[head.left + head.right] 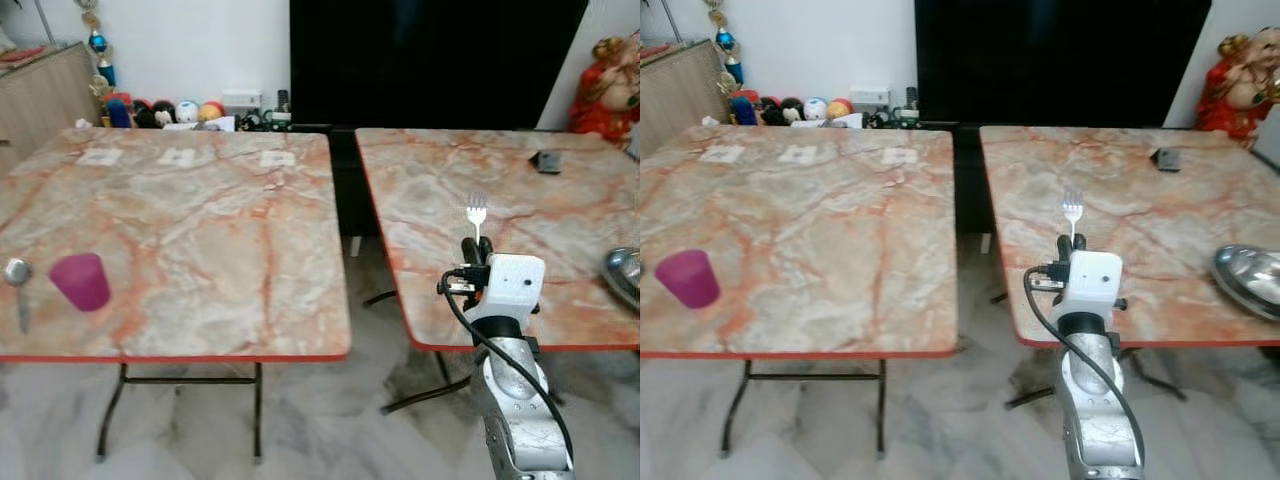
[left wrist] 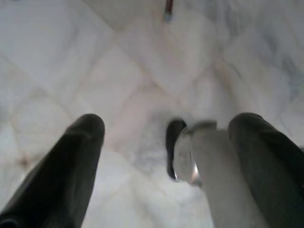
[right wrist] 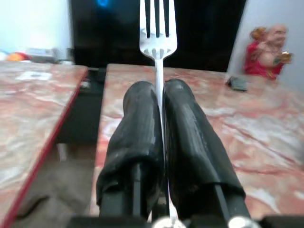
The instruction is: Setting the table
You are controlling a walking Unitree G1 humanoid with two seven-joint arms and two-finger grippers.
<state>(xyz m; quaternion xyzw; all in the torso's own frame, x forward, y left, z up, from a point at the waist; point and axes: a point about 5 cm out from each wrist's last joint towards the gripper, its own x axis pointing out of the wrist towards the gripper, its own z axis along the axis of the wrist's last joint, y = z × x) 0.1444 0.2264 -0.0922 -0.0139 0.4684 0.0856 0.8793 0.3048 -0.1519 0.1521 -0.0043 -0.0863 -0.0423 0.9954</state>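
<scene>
My right gripper is shut on a silver fork, which points forward, nearly level, between the two black fingers. The gripper hovers over the front edge of the right marble table. On the left marble table, near its front left corner, stand a pink cup and a spoon beside it. A steel plate lies near the middle of the right table's front edge. My left gripper hangs open over the tiled floor.
A gap with a dark cabinet separates the two tables. A small dark object lies far on the right table, and a red statue stands behind it. White cards lie along the left table's far edge. Toys line the wall.
</scene>
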